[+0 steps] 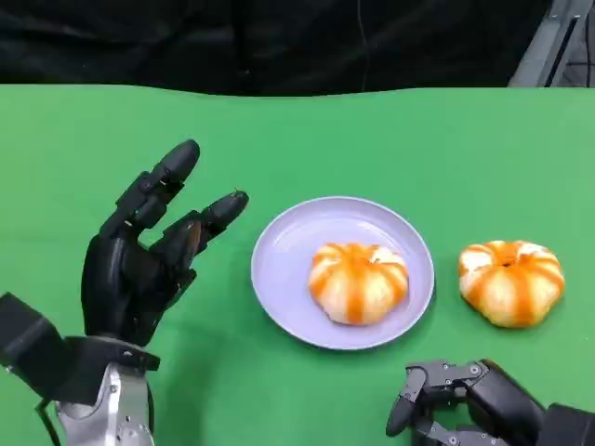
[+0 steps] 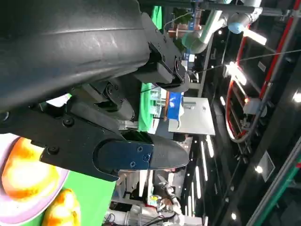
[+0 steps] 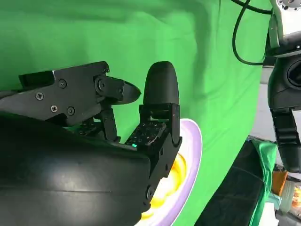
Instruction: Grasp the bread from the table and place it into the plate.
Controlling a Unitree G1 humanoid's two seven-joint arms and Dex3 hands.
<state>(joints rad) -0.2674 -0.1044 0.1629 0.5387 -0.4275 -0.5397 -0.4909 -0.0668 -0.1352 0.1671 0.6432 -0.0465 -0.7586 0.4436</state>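
A lavender plate lies mid-table with one orange-striped bread bun in it. A second bread bun sits on the green table just right of the plate. My left hand is raised left of the plate, fingers spread, holding nothing. My right hand hovers low at the front edge, below the gap between plate and loose bun, fingers curled and empty. The left wrist view shows my left hand, the plated bun and the loose bun. The right wrist view shows my right hand, the plate and its bun.
The green table ends at a dark backdrop along its far edge. A grey metal frame stands at the back right corner.
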